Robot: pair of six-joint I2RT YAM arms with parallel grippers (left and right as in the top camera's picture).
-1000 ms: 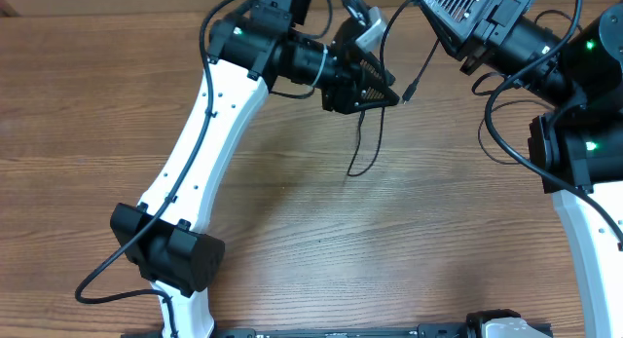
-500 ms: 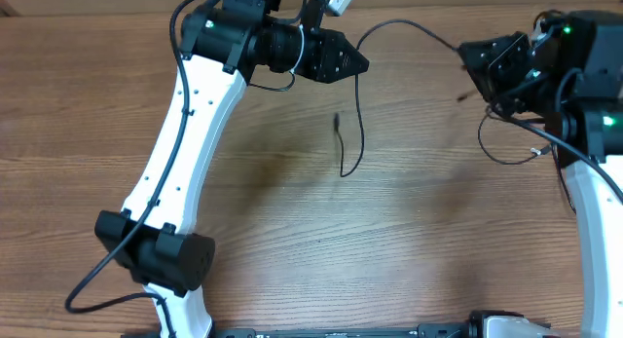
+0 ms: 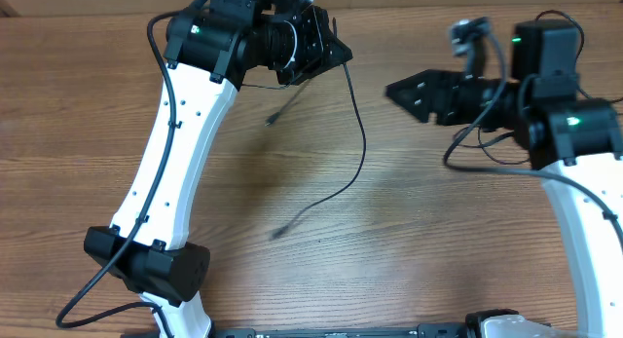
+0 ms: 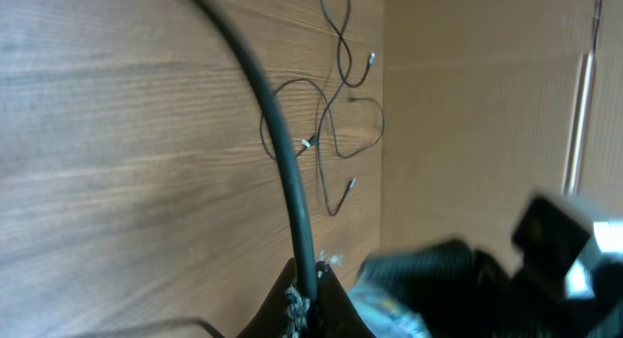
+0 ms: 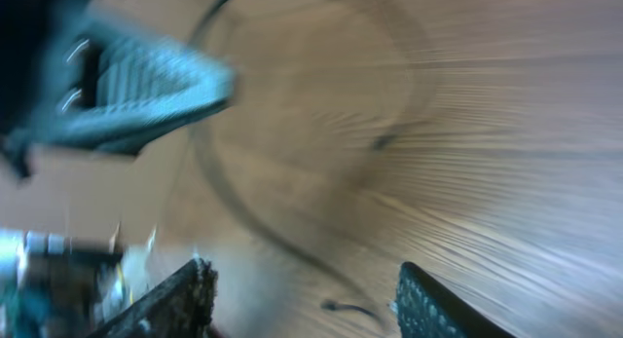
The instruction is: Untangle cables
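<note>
My left gripper (image 3: 339,54) is shut on a thin black cable (image 3: 364,143) at the back of the table. That cable hangs from the jaws, curves down the middle and ends in a plug tip (image 3: 277,233) swinging above the wood. A shorter strand (image 3: 282,106) trails down-left from the same gripper. The left wrist view shows the cable (image 4: 277,143) pinched in my left gripper (image 4: 310,297), with more loose cables (image 4: 326,133) lying tangled farther off. My right gripper (image 3: 397,92) points left, open and empty. In the blurred right wrist view, that gripper (image 5: 307,304) has a long black cable curving past it, with plug tips in view.
The left arm's white link (image 3: 170,153) crosses the left half of the table, its base at the front. A thin black loop (image 3: 456,148) hangs beside the right arm (image 3: 584,192). A cardboard wall (image 4: 467,104) stands behind the table.
The right gripper has opened, let go of the cable and swung to point left. The freed cable end has swung down and hangs above the middle of the table. The left gripper has shifted left, now shut on the cable.
</note>
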